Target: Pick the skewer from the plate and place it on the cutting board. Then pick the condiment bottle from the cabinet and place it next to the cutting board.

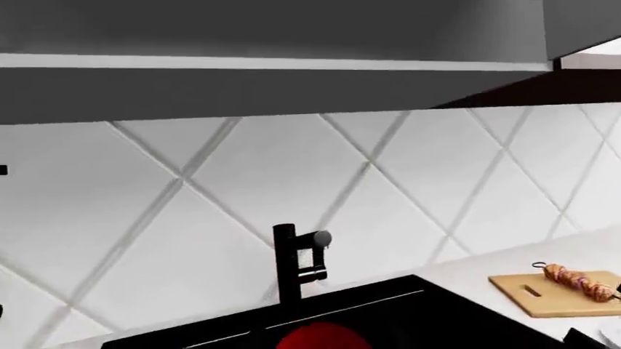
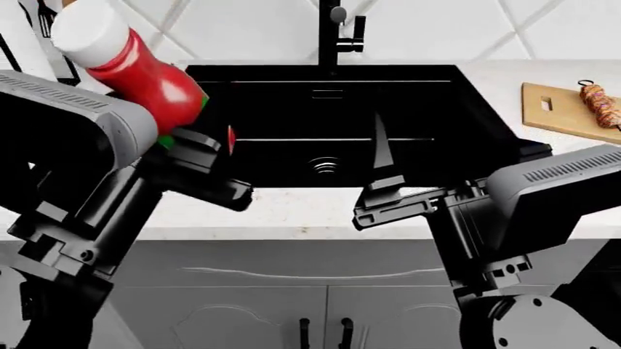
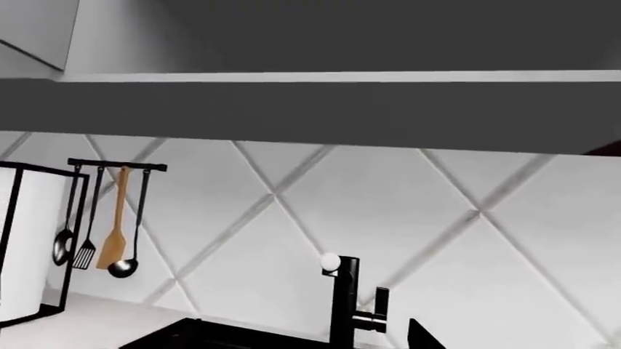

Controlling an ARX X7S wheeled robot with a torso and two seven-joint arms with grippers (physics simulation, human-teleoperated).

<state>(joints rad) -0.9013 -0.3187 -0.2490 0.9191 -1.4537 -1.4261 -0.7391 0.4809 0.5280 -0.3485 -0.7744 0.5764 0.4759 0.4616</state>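
No text, brand, number or sign can be read in any view; the green label band on the bottle (image 2: 145,76) is largely hidden, and no lettering can be made out on it.

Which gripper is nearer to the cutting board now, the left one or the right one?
The right. The right gripper hangs over the sink's front, on the same side as the cutting board; the left gripper, holding the condiment bottle, is across the sink.
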